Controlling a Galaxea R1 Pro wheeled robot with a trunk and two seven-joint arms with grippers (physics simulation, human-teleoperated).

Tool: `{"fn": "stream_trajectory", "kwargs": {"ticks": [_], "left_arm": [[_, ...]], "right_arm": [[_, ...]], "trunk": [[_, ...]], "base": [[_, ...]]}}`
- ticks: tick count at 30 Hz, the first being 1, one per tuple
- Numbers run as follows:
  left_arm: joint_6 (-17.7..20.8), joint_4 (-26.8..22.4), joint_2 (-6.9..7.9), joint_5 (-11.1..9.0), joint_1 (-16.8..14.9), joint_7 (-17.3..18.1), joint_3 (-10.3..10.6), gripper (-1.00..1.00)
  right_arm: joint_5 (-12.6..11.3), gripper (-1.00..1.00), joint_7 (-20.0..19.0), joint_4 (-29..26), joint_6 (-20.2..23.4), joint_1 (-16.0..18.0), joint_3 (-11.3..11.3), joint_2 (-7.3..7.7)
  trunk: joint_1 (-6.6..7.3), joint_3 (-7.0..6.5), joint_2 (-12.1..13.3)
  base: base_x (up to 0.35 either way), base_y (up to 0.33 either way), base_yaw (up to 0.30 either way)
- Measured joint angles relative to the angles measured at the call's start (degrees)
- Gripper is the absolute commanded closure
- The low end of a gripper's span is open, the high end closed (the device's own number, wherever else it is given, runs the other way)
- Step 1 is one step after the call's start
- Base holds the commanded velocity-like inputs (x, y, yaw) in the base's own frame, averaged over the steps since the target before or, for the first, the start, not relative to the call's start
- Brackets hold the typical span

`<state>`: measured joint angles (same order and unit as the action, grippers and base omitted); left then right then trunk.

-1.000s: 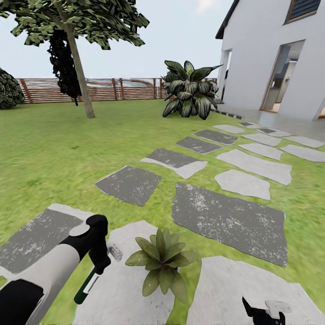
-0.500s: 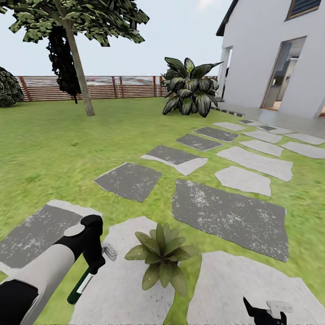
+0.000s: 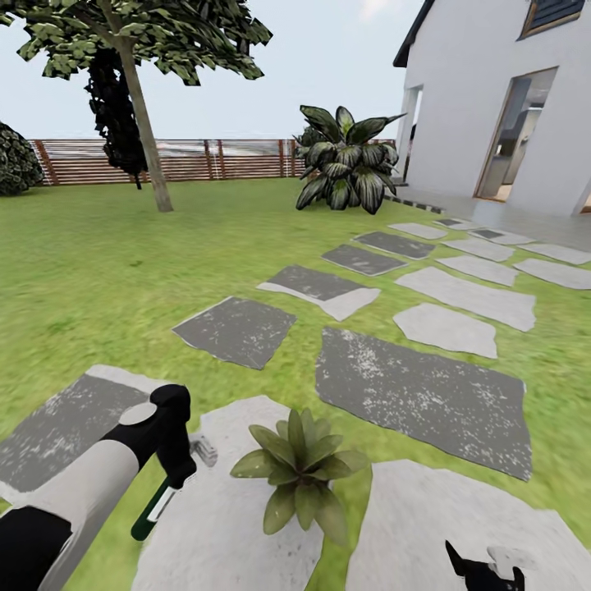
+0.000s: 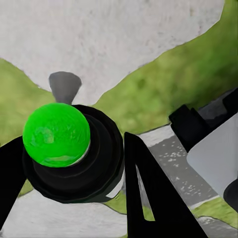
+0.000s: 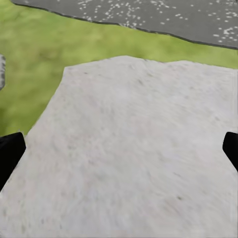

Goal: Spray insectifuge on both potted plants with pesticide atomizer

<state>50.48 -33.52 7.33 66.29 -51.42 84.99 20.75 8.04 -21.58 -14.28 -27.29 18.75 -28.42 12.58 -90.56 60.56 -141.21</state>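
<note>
Item: pesticide atomizer [image 3: 154, 510], clamped in my left gripper [image 3: 182, 476], angled low beside the potted plant [image 3: 299, 468] on its pale stepping stone [image 3: 222, 533], so, I judge, spray can reach the leaves. Right gripper [image 3: 484, 570]: spread, idle, kept clear.

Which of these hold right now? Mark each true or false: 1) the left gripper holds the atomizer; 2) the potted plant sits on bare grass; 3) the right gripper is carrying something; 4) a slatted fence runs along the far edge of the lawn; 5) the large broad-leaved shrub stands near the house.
1) True: the left gripper is shut on the pesticide atomizer.
2) False: the potted plant sits at the edge of a pale stepping stone.
3) False: the right gripper is open, nothing between its fingers.
4) True: the fence is there.
5) True: the shrub stands beside the house.
</note>
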Motion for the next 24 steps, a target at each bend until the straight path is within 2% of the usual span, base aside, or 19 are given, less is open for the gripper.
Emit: {"fn": "stream_trajectory", "kwargs": {"ticks": [7,10,17,21,24], "left_arm": [[0.0,-0.4,-0.11,0.0,0.4,0.0,-0.1,1.0],[0.0,-0.4,-0.14,0.0,0.5,-0.5,-0.2,1.0],[-0.1,0.4,0.29,-0.1,1.5,-4.6,-0.2,1.0],[-0.1,-0.2,-0.09,-0.3,3.4,-5.1,-0.4,1.0],[0.0,-0.4,-0.64,-0.7,3.2,-5.2,-0.4,1.0]], "right_arm": [[0.0,-1.0,0.0,0.0,0.0,0.0,0.0,0.0],[0.0,-1.0,0.0,0.0,0.0,0.0,0.0,-0.01],[0.0,-1.0,0.0,0.0,0.0,0.0,0.0,0.0],[0.0,-1.0,0.0,0.0,0.0,0.0,0.0,0.07],[0.0,-1.0,0.0,0.0,0.0,0.0,0.0,0.09]], "trunk": [[-0.01,0.0,0.0],[-0.02,0.0,0.0],[-0.02,0.0,0.0],[-0.02,0.0,0.0],[-0.02,0.0,0.0]], "base": [[0.249,0.065,0.0],[0.038,0.003,0.0],[0.004,0.0,0.0],[0.0,0.0,0.0],[0.0,0.0,0.0]]}}
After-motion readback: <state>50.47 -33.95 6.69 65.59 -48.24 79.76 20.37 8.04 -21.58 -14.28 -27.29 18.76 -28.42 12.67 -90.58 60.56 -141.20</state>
